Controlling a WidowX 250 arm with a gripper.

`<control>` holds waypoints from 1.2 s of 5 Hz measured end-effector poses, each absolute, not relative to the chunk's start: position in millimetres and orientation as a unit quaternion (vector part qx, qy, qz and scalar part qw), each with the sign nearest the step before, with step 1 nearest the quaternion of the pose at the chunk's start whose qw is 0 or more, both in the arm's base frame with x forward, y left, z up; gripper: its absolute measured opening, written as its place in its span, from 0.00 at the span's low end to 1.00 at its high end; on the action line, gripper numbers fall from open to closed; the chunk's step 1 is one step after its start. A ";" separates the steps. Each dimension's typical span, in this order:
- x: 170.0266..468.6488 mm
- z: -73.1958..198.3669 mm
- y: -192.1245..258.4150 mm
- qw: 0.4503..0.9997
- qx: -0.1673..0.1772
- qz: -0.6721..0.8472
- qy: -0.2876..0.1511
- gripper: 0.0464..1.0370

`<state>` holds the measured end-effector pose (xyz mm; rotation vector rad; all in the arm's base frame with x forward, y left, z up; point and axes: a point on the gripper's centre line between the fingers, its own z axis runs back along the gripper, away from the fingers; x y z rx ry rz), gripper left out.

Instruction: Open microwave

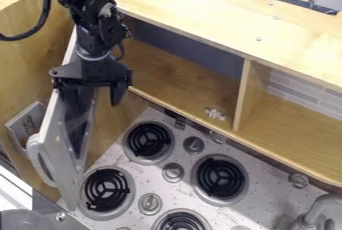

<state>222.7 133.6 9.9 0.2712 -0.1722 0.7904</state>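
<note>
the black two-finger gripper point(93, 99), fingers spread and released, is positioned at the open, flat white microwave door point(64, 176), left of the silver metal stovetop point(160, 187).

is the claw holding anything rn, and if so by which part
Nothing is held: the claw is open by the upper part of the door, and the handle is lower down, out of its grasp.

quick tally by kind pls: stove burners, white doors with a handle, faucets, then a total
Burners: 4, one cut off by the bottom edge
White door: 1
Faucet: 1
Total: 6
</note>
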 end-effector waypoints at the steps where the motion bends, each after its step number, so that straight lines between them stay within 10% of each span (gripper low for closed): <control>1: 223.3 10.6 133.8 0.910 0.132 0.383 -0.085 0.96; 6: 275.7 94.3 67.0 0.934 0.162 0.257 -0.189 0.96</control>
